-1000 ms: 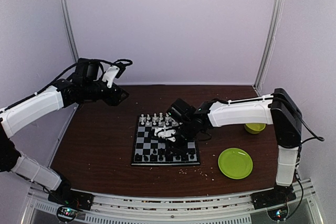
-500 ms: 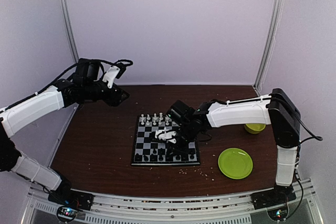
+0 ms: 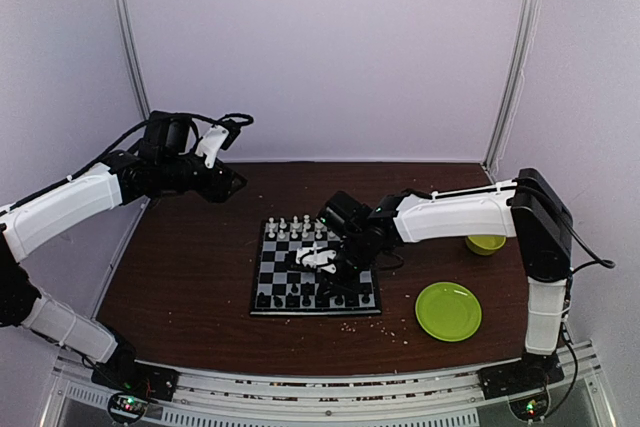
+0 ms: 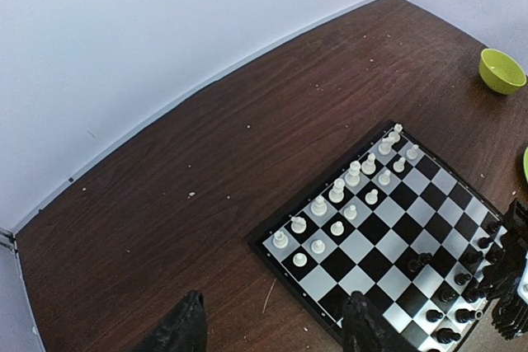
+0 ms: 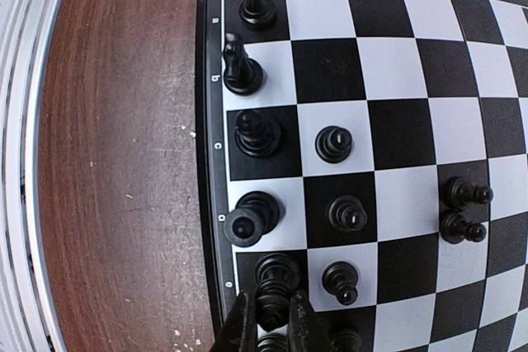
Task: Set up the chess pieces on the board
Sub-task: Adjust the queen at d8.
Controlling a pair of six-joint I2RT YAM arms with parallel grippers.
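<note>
The board (image 3: 275, 269) lies mid-table, with white chess pieces (image 3: 295, 229) on its far rows and black chess pieces (image 3: 300, 297) along its near rows. My right gripper (image 3: 325, 259) hangs low over the board's near right part. In the right wrist view its fingers (image 5: 272, 319) are shut on a black piece (image 5: 276, 290) standing in the edge row of the board (image 5: 396, 63). My left gripper (image 3: 225, 185) is held high at the back left, open and empty (image 4: 276, 327), looking down at the board (image 4: 371, 245) and the white pieces (image 4: 351, 175).
A round green plate (image 3: 448, 310) lies right of the board and a green bowl (image 3: 486, 243) stands behind it, also seen as the bowl (image 4: 502, 70). Pale crumbs (image 3: 385, 325) are scattered near the board's front edge. White walls close in the back and sides.
My right gripper has closed its fingers round a black piece and shifted slightly left over the board. The left arm has not moved.
</note>
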